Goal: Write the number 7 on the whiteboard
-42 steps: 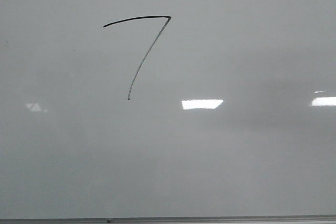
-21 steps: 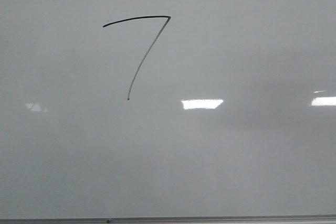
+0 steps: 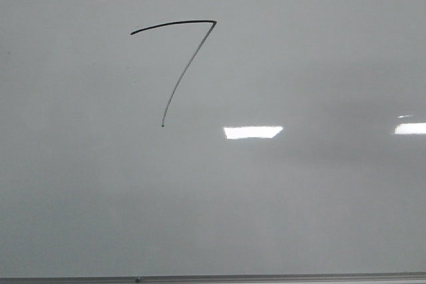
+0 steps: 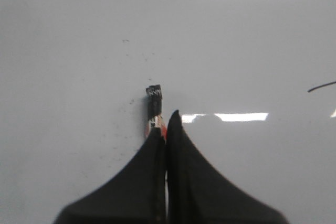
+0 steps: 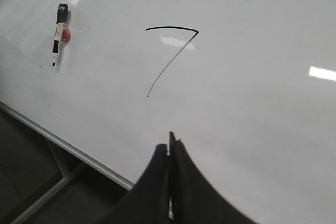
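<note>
Where the left gripper [image 4: 164,121] shows in its wrist view, the two black fingers [image 4: 194,182] are pressed together with the marker's black end showing on the board past the tips; the red and white there are a red blob and the marker's white body. Nothing is pinched between them. Right gripper [image 5: 169,148]: fingers [image 5: 189,192] fully closed, tips touching, nothing between them, hanging over the whiteboard [image 5: 252,129] apart from the drawing.

Count: two grippers, one marker [image 5: 59,34], one drawn figure, one board.

Marker lies flat on the board at the upper left of the right wrist frame, black cap, white body, with a small red blob beside it. It is well apart from both the figure and the right gripper.

The number 7 [image 3: 186,64] sits in the upper left of the front frame: thin black line, slightly arched top stroke, sharp corner at the right, then a long curved diagonal ending in a dot. Also seen in the right wrist frame [image 5: 170,59].

Whiteboard [image 3: 299,197] is glossy pale grey with bright rectangular reflections, thin grey metal edge [image 3: 266,277] along the bottom.
</note>
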